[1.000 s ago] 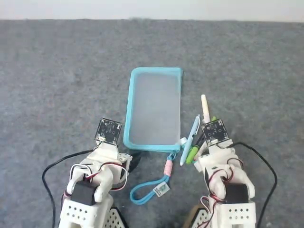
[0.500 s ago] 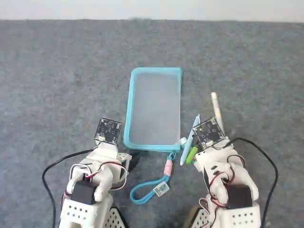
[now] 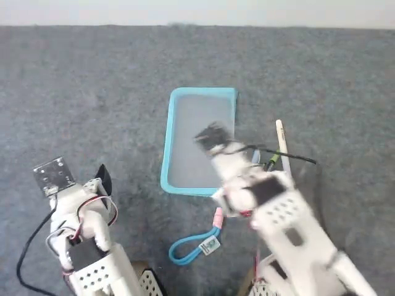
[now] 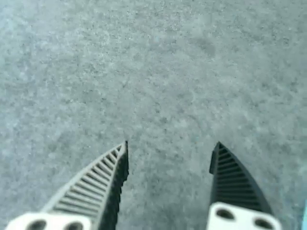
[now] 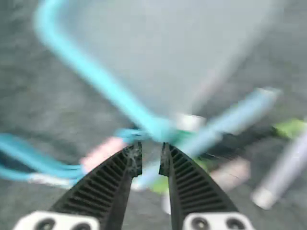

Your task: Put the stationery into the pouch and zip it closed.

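Note:
The teal-edged translucent pouch (image 3: pixel 200 132) lies flat mid-table, its strap loop (image 3: pixel 191 246) and pink tag (image 3: pixel 218 217) trailing toward the arms. A white pen (image 3: pixel 282 140) and a green marker (image 3: pixel 271 160) lie just right of it. My right arm (image 3: pixel 265 197) hangs raised over the pouch's near right corner. In its wrist view the right gripper (image 5: pixel 150 155) is all but shut on nothing, above the pouch corner (image 5: pixel 158 127), a blue pen (image 5: pixel 235 117) and the green marker (image 5: pixel 290 127). My left gripper (image 4: pixel 170 160) stands open over bare carpet (image 4: pixel 158 72), well left of the pouch.
Grey carpet (image 3: pixel 92 80) covers the table, with free room left of and beyond the pouch. A pale wall edge (image 3: pixel 197 12) runs along the far side. The left arm's base (image 3: pixel 92 271) sits at the near left.
The right arm has lifted off the pens and swung up over the pouch's near corner. The left arm has swung left, away from the pouch. The white pen has shifted slightly right.

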You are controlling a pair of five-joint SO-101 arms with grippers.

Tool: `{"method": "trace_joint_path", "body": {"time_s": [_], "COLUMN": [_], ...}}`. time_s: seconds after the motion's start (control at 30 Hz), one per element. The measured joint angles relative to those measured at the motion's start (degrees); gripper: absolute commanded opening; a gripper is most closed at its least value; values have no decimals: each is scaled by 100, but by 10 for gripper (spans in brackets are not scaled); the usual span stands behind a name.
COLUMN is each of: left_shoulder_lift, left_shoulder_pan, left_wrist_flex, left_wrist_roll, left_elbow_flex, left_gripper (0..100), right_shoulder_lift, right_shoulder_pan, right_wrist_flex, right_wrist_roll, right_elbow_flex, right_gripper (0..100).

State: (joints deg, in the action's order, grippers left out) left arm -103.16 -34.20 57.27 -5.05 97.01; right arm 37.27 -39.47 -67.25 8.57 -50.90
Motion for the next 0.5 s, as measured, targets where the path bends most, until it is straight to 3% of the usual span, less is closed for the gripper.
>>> {"method": "trace_joint_path", "body": {"time_s": [0.17, 0.3, 0.5], "left_shoulder_lift": [0, 0, 0], "left_shoulder_pan": [-79, -70, -62], "left_wrist_flex": [0, 0, 0], "left_wrist_roll": [0, 0, 0], "left_elbow_flex": [0, 0, 0], "left_gripper": [265, 265, 265], "right_shoulder_lift": [-703, -1073, -1697], "right_shoulder_pan": [-976, -958, -905], "right_wrist_flex": [0, 105, 396], "right_wrist_roll": [-545, -923, -1538], "right_elbow_flex": [167, 167, 167], "right_gripper": [139, 210, 210]}}
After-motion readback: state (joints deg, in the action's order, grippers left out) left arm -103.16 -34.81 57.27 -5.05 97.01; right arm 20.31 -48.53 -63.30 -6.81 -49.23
